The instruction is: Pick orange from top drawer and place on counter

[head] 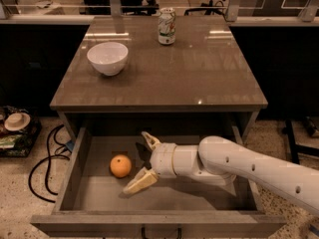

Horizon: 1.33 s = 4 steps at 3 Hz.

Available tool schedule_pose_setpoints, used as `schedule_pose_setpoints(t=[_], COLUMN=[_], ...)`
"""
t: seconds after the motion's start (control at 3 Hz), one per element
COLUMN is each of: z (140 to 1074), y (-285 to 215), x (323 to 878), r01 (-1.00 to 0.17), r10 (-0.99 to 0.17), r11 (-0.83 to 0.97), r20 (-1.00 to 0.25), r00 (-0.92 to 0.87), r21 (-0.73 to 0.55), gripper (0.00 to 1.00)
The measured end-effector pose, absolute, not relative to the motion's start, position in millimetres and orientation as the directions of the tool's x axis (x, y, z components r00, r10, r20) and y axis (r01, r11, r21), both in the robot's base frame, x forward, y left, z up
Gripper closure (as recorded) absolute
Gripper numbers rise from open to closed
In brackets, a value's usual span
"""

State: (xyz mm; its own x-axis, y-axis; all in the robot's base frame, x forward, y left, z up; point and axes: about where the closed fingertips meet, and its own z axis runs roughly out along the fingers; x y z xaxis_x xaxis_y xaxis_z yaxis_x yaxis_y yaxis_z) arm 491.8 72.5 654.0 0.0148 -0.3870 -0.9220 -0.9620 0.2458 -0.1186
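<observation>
- While the top drawer (pixel 99 194) stands pulled out, the orange (pixel 120 166) lies on its floor, left of centre.
- The claw (pixel 136 162) is inside the drawer, just right of the orange, fingers spread wide, gripping nothing.
- Whether it touches the fruit: it does not.
- The tabletop (pixel 199 73) carries a white bowl (pixel 107 58) at left and a can (pixel 166 26) at rear.
</observation>
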Motion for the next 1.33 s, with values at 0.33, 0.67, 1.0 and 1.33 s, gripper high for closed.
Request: schedule_pose_setpoints(t=[0.33,0.67,1.0,1.33], z=[646,639,628,615], y=[89,102,111,114], x=[488,486,490,495], r01=[-0.971,-0.977,-0.981,-0.983], r10=[-0.411,-0.435,-0.448,-0.445], r11=[0.214,0.189,0.174,0.175], r20=[-0.912,-0.900,-0.894,-0.895], r00=[0.010,0.011,-0.002,-0.023], r21=[-0.107,-0.103,-0.085,-0.061], gripper=[0.00,0.00,0.00,0.18])
